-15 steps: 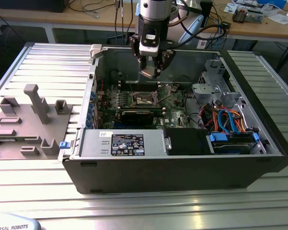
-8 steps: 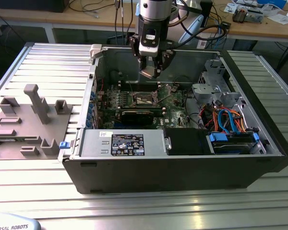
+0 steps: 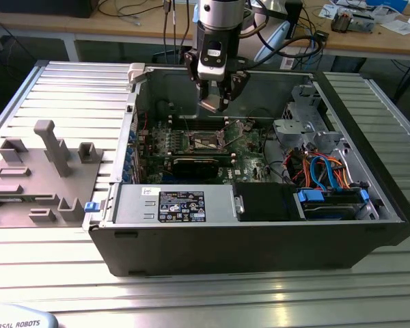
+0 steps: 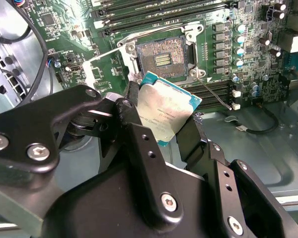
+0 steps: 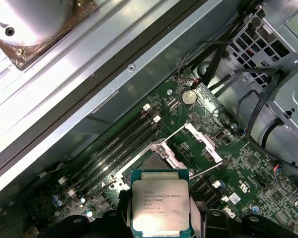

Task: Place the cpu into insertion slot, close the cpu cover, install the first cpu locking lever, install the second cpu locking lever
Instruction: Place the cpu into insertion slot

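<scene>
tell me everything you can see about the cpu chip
The cpu is a flat square chip: dull silver metal top with small print, on a thin blue-green base that shows as a rim. The hand holds it, black fingers pressing two opposite edges. It hangs above the green board, close to the open socket but not in it, and touches nothing but the fingers.

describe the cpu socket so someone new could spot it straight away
Inside the open computer case, find the green circuit board. The insertion slot is the square, metal-rimmed recess, unlike the long narrow memory slots beside it.
</scene>
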Controlling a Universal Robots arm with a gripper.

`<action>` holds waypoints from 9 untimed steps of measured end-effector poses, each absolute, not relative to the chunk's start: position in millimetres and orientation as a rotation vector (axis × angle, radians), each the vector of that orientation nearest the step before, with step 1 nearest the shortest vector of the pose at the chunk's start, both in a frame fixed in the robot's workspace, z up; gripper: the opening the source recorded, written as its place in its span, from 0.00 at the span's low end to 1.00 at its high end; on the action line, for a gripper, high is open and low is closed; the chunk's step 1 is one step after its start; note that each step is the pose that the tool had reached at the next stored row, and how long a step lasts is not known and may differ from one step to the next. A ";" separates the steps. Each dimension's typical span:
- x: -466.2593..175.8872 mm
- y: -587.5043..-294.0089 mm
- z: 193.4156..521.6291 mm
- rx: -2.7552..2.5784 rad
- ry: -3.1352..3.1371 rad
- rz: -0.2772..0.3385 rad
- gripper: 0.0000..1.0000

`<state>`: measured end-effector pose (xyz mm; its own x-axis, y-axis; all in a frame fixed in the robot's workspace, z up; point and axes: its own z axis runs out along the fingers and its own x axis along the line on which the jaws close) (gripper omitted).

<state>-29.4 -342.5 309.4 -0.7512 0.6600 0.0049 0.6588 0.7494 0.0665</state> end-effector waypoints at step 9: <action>-29.4 -342.5 308.9 1.100 2.914 0.070 0.55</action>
